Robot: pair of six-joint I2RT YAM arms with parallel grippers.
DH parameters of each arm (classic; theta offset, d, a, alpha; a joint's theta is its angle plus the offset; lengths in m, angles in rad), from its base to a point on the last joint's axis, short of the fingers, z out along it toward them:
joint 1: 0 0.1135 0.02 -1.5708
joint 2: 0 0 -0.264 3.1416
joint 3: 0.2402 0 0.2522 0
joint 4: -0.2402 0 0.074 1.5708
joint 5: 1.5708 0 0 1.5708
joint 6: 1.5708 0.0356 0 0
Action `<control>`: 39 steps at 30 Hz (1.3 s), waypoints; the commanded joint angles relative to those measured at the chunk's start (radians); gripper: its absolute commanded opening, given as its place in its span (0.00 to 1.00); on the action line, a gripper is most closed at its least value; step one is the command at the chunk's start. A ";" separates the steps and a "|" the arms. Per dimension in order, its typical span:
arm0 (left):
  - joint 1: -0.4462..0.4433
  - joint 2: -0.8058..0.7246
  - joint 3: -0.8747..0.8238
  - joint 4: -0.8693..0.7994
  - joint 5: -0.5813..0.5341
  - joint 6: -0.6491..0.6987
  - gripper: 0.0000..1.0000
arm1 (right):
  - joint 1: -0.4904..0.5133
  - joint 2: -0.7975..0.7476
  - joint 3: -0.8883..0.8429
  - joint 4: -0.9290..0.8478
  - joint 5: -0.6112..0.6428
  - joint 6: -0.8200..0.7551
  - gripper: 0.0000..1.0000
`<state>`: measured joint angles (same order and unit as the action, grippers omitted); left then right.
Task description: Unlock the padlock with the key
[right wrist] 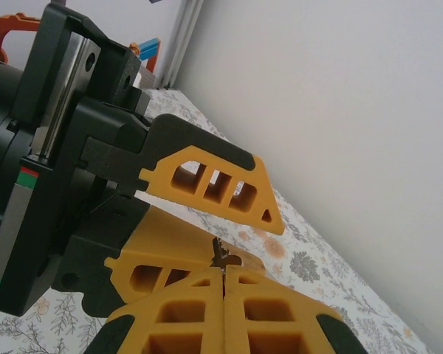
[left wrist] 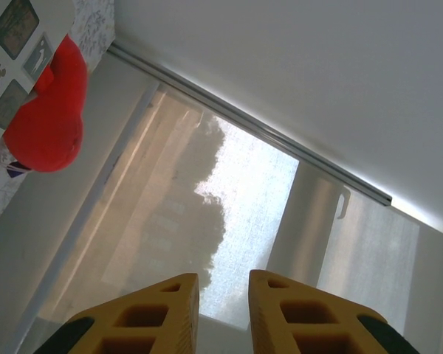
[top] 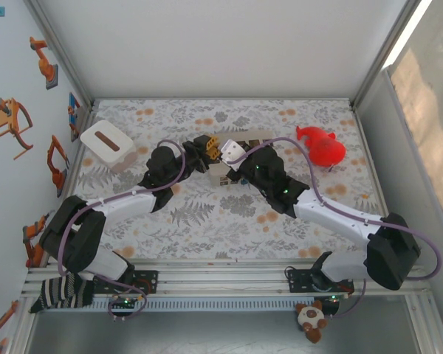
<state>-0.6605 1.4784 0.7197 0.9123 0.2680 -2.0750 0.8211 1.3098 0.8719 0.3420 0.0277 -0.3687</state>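
At mid-table the right gripper (right wrist: 223, 271) pinches the key (right wrist: 220, 252), its tip poking toward the left gripper (left wrist: 223, 284), whose jaws stand slightly apart and empty just beside it.

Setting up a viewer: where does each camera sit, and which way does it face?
Top external: above and behind the robot, looking down at the table; left arm and right arm show.
Left wrist: on the left arm, facing the right side panel past the red toy; left hand below.
Right wrist: faces the back wall; right hand pinches what looks like the key, left hand ahead.
Shared: top and left wrist both show the red toy.
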 commanded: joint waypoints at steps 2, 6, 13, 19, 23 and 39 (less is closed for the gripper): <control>-0.005 -0.007 0.001 0.036 -0.007 -0.104 0.20 | -0.004 -0.017 -0.004 0.007 0.012 0.022 0.00; -0.005 -0.005 0.002 0.033 -0.004 -0.099 0.14 | -0.004 -0.015 -0.002 0.011 0.017 0.026 0.00; -0.005 -0.015 0.010 -0.005 0.001 -0.052 0.01 | -0.005 -0.026 0.007 0.005 0.021 0.038 0.00; 0.035 -0.039 0.084 -0.128 0.073 0.242 0.00 | -0.030 -0.105 0.022 -0.059 -0.014 0.137 0.30; 0.087 -0.111 0.164 -0.373 0.100 0.585 0.00 | -0.077 -0.208 0.022 -0.159 -0.091 0.269 0.48; 0.044 -0.236 0.491 -0.955 0.202 1.669 0.00 | -0.226 -0.154 -0.048 0.305 -0.634 1.140 0.62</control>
<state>-0.6094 1.2396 1.2087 0.0132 0.4255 -0.5674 0.5968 1.1164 0.8188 0.4423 -0.4793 0.5507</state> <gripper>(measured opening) 0.055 0.616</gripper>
